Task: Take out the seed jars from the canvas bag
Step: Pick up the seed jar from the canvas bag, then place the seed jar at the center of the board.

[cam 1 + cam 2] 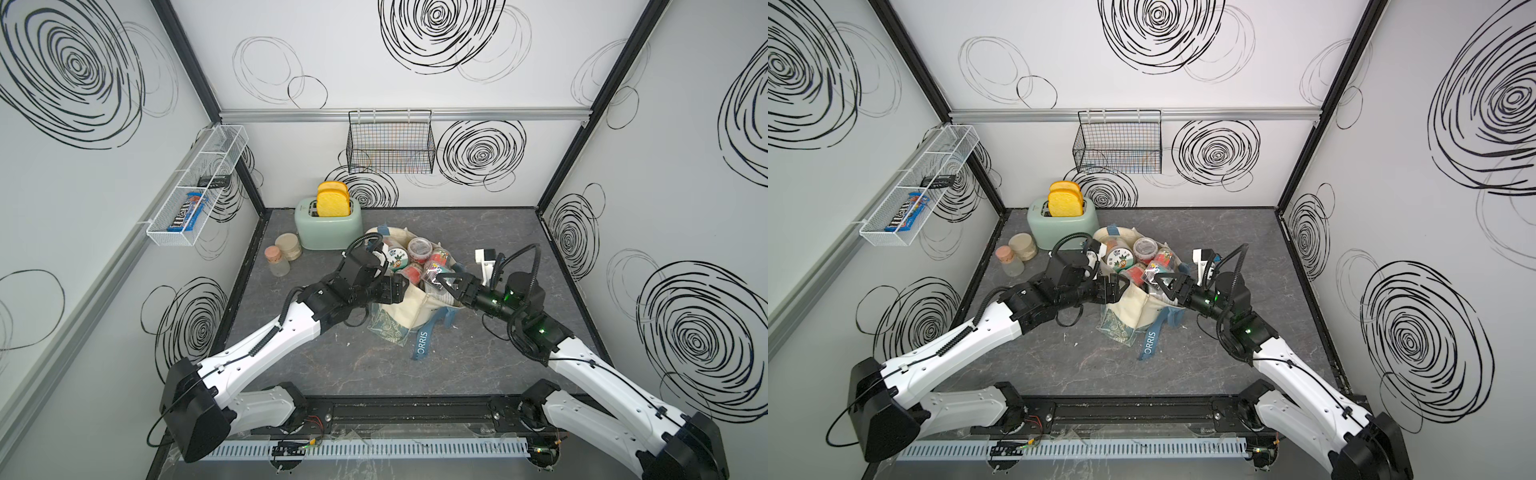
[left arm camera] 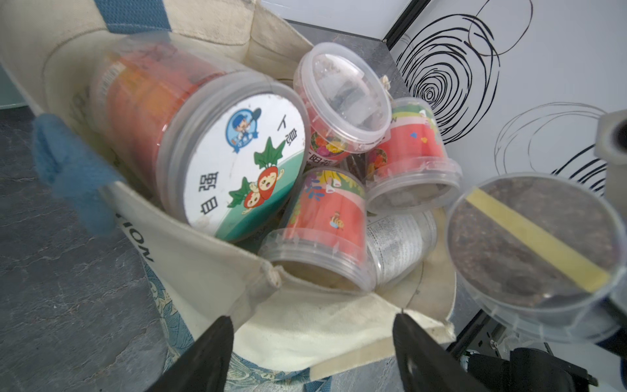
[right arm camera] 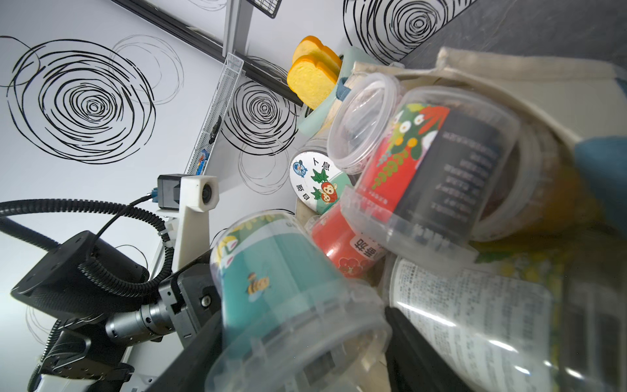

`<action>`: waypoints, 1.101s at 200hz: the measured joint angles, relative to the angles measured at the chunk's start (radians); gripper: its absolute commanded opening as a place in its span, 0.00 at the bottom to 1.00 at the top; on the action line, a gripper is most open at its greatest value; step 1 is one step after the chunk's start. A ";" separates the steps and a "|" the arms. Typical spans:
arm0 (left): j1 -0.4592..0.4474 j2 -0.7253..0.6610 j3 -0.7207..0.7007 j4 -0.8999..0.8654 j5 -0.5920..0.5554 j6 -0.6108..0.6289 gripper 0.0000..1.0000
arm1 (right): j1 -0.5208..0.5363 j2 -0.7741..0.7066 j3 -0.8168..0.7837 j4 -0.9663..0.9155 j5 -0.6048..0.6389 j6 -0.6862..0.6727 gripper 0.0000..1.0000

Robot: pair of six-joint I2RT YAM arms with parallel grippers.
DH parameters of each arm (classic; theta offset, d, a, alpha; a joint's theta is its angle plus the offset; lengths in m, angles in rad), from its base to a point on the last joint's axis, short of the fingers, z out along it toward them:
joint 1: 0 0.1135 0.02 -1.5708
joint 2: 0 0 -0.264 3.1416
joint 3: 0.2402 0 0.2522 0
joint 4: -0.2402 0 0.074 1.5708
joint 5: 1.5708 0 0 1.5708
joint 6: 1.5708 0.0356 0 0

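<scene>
Overhead, in both top views, the canvas bag (image 1: 409, 309) (image 1: 1142, 307) stands open between my left gripper (image 1: 404, 286) and right gripper (image 1: 434, 278), seed jars (image 1: 417, 248) heaped inside; from the left wrist, the left gripper (image 2: 314, 349) sits spread at the bag's rim; from the right wrist, the right gripper (image 3: 305, 339) opens around a teal-labelled jar (image 3: 271, 281).

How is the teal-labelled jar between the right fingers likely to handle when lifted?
Probably stiff: the teal-labelled jar is clear, hard-looking plastic. Its smooth, tapered wall may slip in the right gripper. Being round, it would likely roll if laid sideways on the table.
</scene>
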 measured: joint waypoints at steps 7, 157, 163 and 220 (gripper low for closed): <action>0.000 -0.006 0.000 -0.004 0.000 0.000 0.79 | -0.006 -0.025 0.004 -0.031 0.010 -0.017 0.68; 0.047 -0.167 -0.085 -0.055 0.010 0.036 0.79 | -0.455 -0.002 0.343 -0.722 0.321 -0.468 0.70; 0.053 -0.172 -0.094 -0.055 0.014 0.038 0.79 | -0.458 0.023 0.343 -0.735 0.336 -0.480 0.70; 0.108 -0.196 -0.162 -0.044 0.059 0.053 0.79 | -0.463 0.322 0.377 -0.824 0.458 -0.580 0.71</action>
